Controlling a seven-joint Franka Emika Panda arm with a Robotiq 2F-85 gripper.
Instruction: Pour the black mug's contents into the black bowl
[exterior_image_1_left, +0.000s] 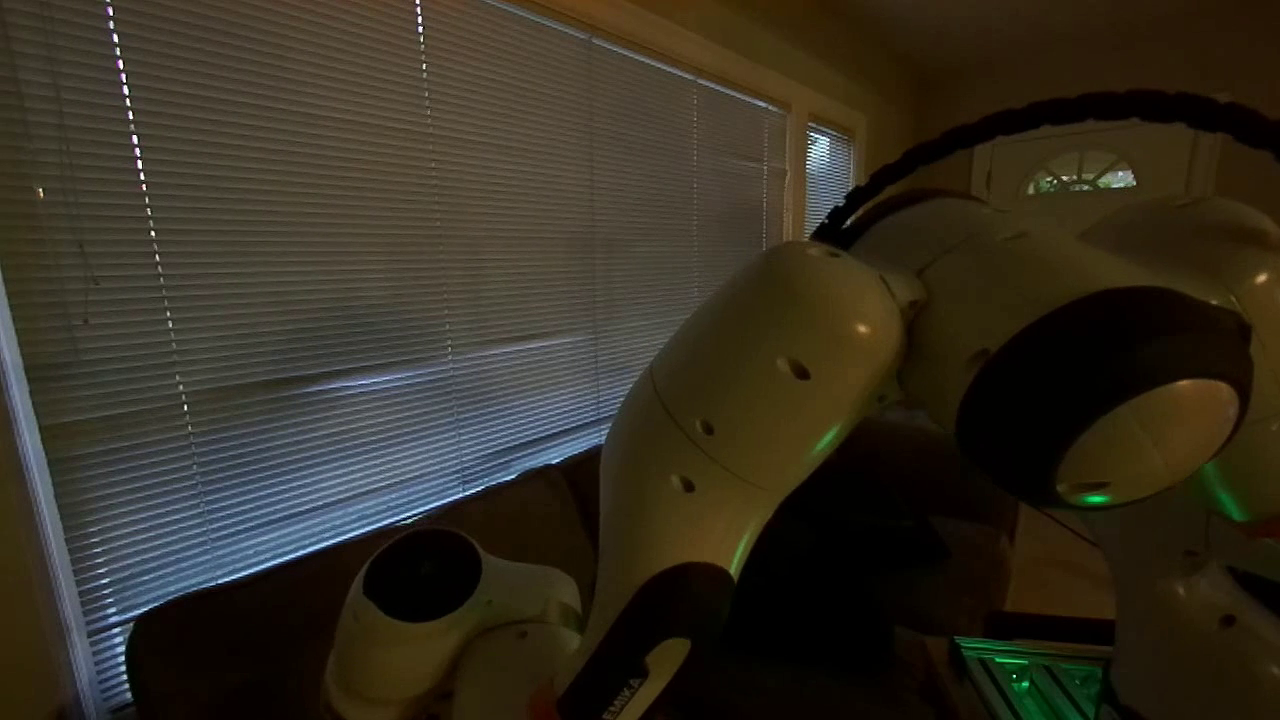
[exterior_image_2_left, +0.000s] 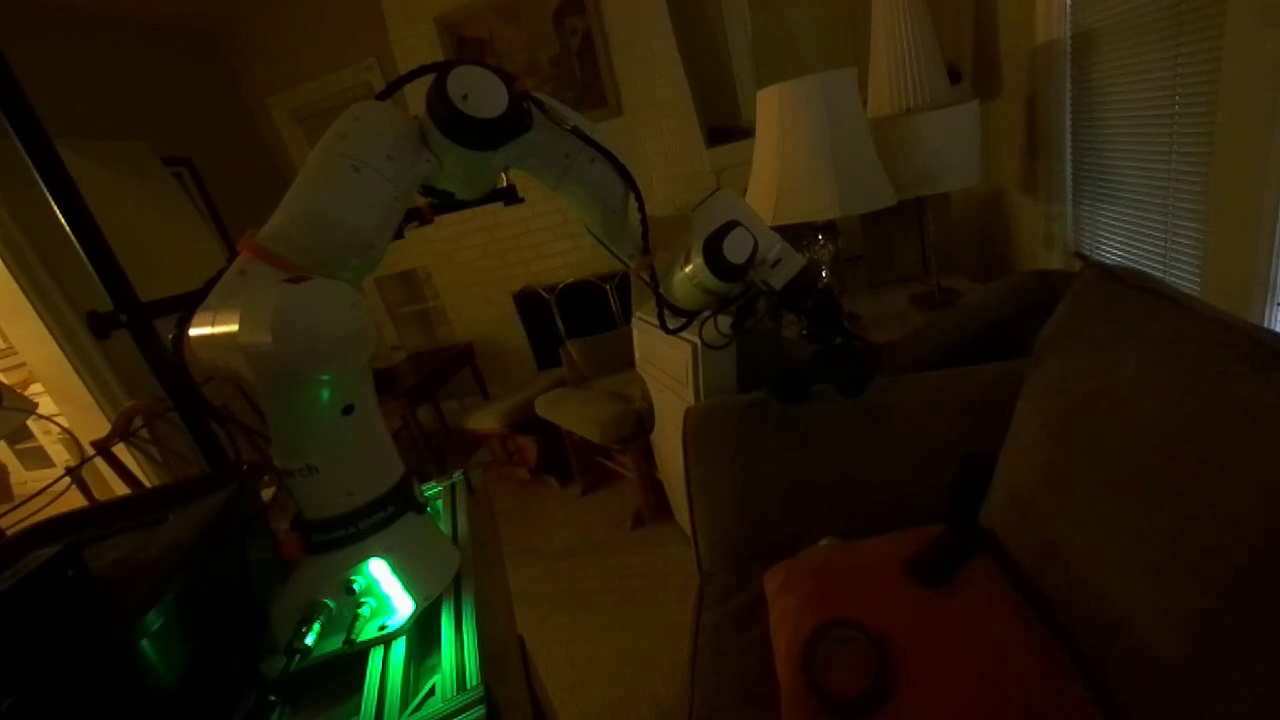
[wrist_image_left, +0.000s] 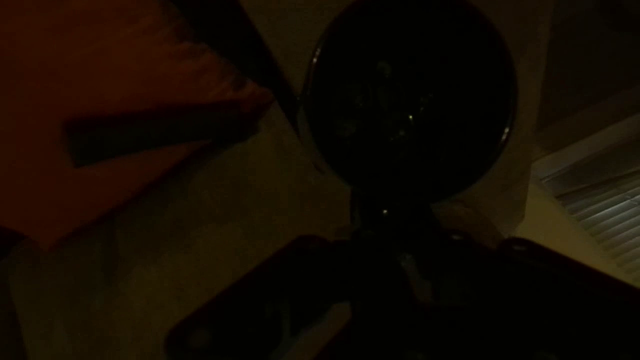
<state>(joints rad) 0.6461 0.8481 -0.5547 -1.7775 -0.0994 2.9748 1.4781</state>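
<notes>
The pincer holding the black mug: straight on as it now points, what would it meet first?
Probably the sofa, seen beyond the black mug that the pincer holds; depth is unclear in this dim wrist view.

Arm (exterior_image_2_left: 350, 195) arched fwd, grpr (wrist_image_left: 392, 242) clamped

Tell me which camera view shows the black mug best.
The wrist view: the black mug is large there, its round rim nearly whole, though dark inside. In an exterior view, it cannot be told from the dark end effector; an exterior view, mostly blinds and arm, does not show it.
</notes>
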